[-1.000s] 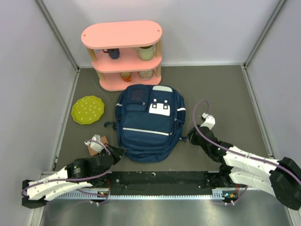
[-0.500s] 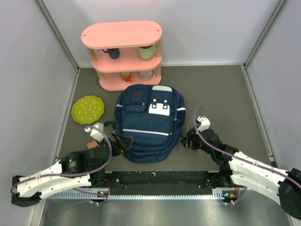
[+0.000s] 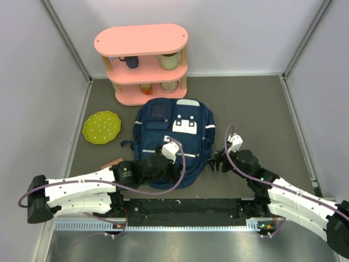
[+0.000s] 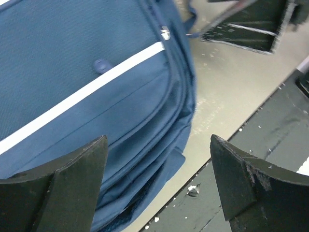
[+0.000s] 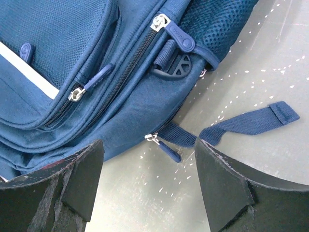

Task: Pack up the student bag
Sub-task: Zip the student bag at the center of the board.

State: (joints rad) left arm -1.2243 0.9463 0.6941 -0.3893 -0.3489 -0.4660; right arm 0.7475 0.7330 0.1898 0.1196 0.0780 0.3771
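The student bag [image 3: 173,139], navy with white stripes and white patches, lies flat in the middle of the table with its front up. My left gripper [image 3: 172,170] hangs over the bag's lower part, open and holding nothing. In the left wrist view the bag's lower corner [image 4: 111,116] fills the space between the open left gripper [image 4: 158,145]. My right gripper [image 3: 216,162] is at the bag's right side, open and empty. Between the right gripper [image 5: 148,145] fingers lie a small zipper pull [image 5: 170,150] and a loose strap [image 5: 251,121] on the table.
A pink three-tier shelf [image 3: 142,41] with cups stands behind the bag. A green dotted plate [image 3: 101,127] lies to the left. A small brown item [image 3: 113,162] peeks out beside my left arm. A black strip [image 3: 185,207] runs along the near edge. Walls enclose three sides.
My left arm swung right from beside the bag to above its lower part, and its gripper opened. The right gripper opened and moved in close to the bag's right side.
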